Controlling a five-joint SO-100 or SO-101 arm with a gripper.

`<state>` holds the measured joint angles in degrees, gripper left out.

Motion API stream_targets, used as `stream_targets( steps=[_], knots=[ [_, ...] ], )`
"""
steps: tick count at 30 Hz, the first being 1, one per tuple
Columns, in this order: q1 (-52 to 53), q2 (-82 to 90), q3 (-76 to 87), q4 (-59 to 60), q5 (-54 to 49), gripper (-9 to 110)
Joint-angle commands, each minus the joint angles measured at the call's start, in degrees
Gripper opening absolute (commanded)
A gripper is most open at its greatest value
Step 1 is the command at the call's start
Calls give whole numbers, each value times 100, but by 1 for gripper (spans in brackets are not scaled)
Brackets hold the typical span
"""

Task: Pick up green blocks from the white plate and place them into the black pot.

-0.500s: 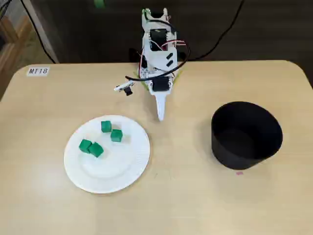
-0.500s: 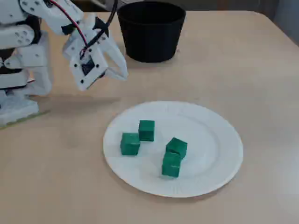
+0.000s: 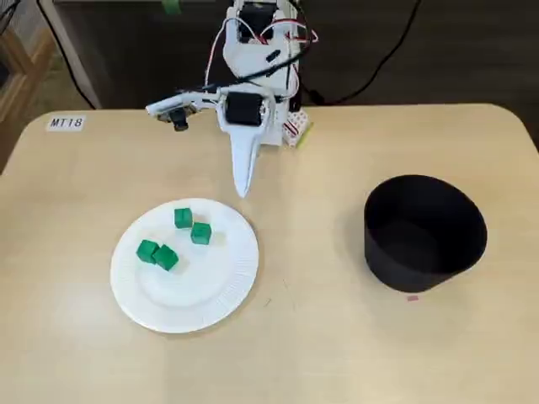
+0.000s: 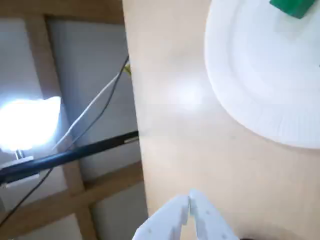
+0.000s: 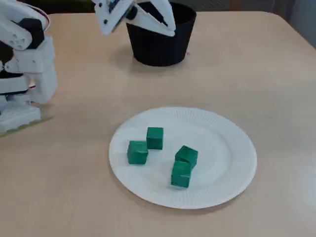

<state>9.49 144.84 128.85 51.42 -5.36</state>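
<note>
The gripper (image 3: 243, 190), closed and empty, hovers at the plate's (image 3: 194, 303) 1 o'clock, likely lining up on four blocks (image 3: 164, 257); the pot (image 3: 425, 244) sits at 3 o'clock.

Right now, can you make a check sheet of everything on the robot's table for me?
Surface: light tan table.
Job's things: four green blocks on the white plate; black pot apart on the right of this fixed view, nothing seen inside.
Clutter: MT18 label; tiny pink mark by the pot.
Grippers: pincer shut, empty, raised, short of the plate.
Cables: red and white wires on the arm; black cable behind the table.
Surroundings: wooden frame at left; dark beyond.
</note>
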Motion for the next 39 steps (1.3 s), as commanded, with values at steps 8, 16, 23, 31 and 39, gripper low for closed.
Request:
stream_targets(
  steps=[8,16,23,31,39],
  knots=[
    [738,-765,-668,554,-123,-2],
    [1529,-3199,-2716,1767,-334,-2],
    [2021,-4966,-4201,2760,-475,-2],
    [2180,-5546,-4210,2531,-396,-2],
    [2180,-5818,-4210,2197,-387,21]
  ],
)
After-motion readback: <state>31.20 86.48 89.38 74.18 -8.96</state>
